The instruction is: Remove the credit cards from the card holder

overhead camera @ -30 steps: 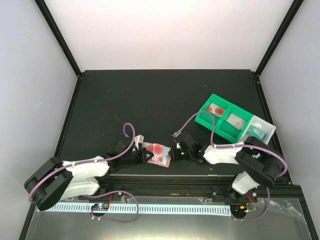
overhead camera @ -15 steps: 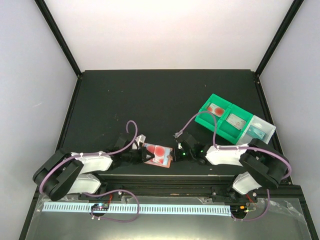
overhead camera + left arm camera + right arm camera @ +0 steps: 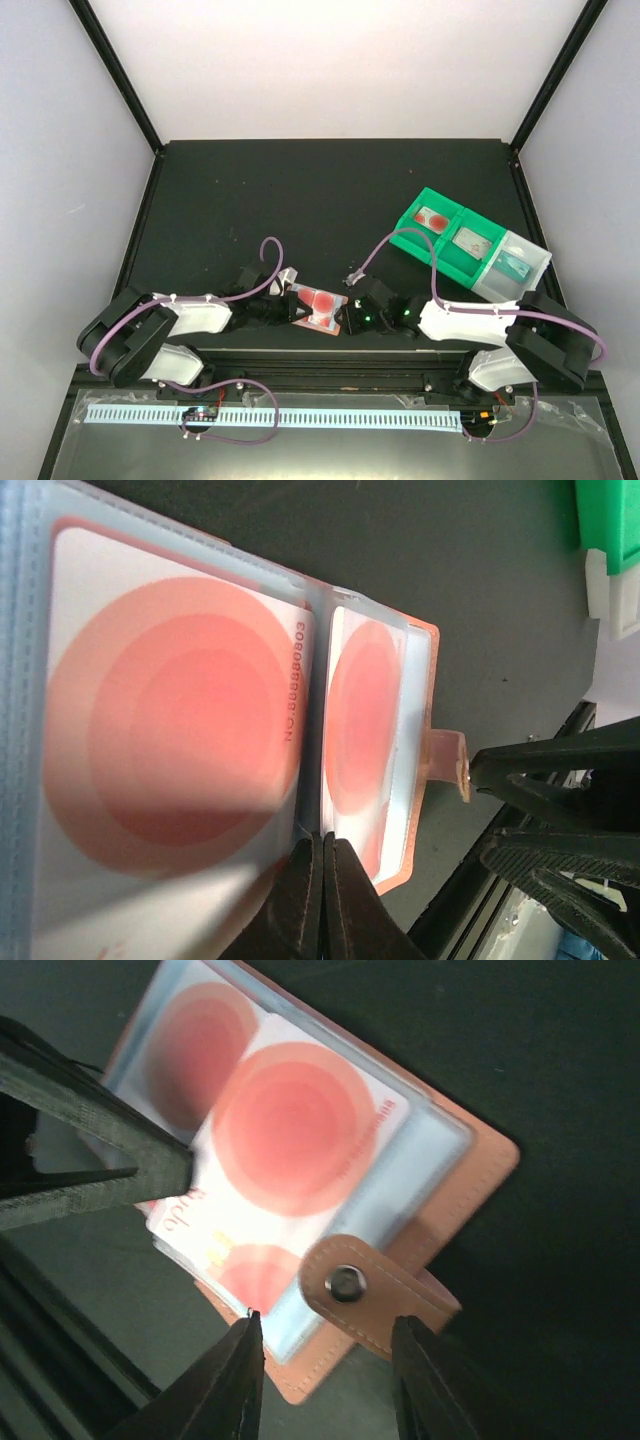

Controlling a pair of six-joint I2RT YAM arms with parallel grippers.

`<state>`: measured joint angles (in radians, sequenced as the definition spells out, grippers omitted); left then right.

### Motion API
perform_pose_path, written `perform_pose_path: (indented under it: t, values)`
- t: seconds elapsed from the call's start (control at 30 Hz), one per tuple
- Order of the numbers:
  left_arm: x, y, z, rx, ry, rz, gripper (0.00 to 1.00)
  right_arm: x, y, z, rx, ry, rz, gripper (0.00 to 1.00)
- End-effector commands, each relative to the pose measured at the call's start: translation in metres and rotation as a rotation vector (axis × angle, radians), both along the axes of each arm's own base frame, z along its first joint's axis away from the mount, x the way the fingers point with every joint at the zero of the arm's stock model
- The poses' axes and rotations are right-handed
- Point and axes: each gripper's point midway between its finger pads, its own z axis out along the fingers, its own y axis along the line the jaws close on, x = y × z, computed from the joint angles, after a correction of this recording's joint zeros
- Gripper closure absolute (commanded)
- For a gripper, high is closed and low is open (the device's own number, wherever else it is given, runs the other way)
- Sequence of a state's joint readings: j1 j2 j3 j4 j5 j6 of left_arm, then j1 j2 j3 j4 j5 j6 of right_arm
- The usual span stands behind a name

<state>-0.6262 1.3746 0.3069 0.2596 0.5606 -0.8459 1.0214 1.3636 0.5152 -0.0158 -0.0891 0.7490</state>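
While left jaws pinch the terracotta two-panel card holder (image 3: 320,310), red-circled plastic cards (image 3: 295,1125) sit inside. Right jaws gape by its tab (image 3: 370,1290).

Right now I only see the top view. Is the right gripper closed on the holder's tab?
Observer: No. The right wrist view shows the right gripper open, straddling the tab.
Operator: What's left inside?
Observer: The left wrist view shows two red-disc cards, both under clear sleeves.
Operator: And the other arm?
Observer: The left gripper is shut on the near edge of the holder.
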Motion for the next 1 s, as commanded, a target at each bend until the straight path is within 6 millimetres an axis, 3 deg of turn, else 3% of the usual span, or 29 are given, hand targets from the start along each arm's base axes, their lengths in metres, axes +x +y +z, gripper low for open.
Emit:
perform_pose_path:
  t: [0.0,0.13,0.33,0.43,0.63,0.97]
  values:
    - [0.003,0.001,-0.004,0.022,0.003,-0.007,0.98,0.013,-0.02,0.009,-0.127,-0.117,-0.082,0.6]
    - [0.002,-0.002,-0.003,0.002,0.009,-0.017,0.98,0.017,-0.026,0.005,-0.198,-0.149,-0.074,0.53]
    - [0.001,-0.004,0.0,-0.012,0.008,-0.025,0.99,0.015,-0.008,-0.012,-0.192,-0.113,-0.012,0.52]
    - [0.001,-0.002,-0.001,-0.008,0.004,-0.025,0.98,0.021,-0.016,-0.014,-0.24,-0.135,-0.042,0.61]
    - [0.001,0.003,-0.002,-0.008,-0.003,-0.015,0.98,0.029,-0.035,-0.012,-0.295,-0.204,-0.086,0.97]
    - [-0.001,0.002,0.0,-0.055,0.0,-0.022,0.98,0.03,-0.045,-0.017,-0.305,-0.227,-0.111,0.99]
